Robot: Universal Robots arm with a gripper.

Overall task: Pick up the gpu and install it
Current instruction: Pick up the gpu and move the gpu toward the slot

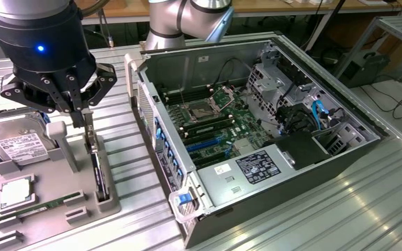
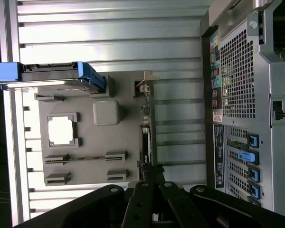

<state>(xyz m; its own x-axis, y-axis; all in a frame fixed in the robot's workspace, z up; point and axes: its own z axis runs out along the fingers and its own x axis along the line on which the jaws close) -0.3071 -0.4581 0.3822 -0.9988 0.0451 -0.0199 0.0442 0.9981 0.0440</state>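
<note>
The gpu [image 1: 98, 170] stands edge-on, thin and dark, in a slot along the edge of the grey holder tray [image 1: 54, 180] that faces the computer. My gripper [image 1: 86, 121] hangs right over one end of the card with its fingers drawn together, shut. Whether they pinch the card's edge I cannot tell. In the wrist view the gpu [image 2: 145, 137] runs as a dark strip up from my gripper [image 2: 149, 172], whose black linkages meet at that end of the card. The open computer case [image 1: 257, 136] lies on its side at the exterior view's right, motherboard [image 1: 208, 125] exposed.
The tray also holds a silver hard drive [image 1: 16, 138], a processor chip [image 1: 16, 191] and a narrow green memory stick [image 1: 44, 205]. The case's rear panel [image 2: 247, 104] stands close beside the tray. The arm's base [image 1: 187, 21] rises behind the case. Ribbed metal table [image 1: 355, 209] all around.
</note>
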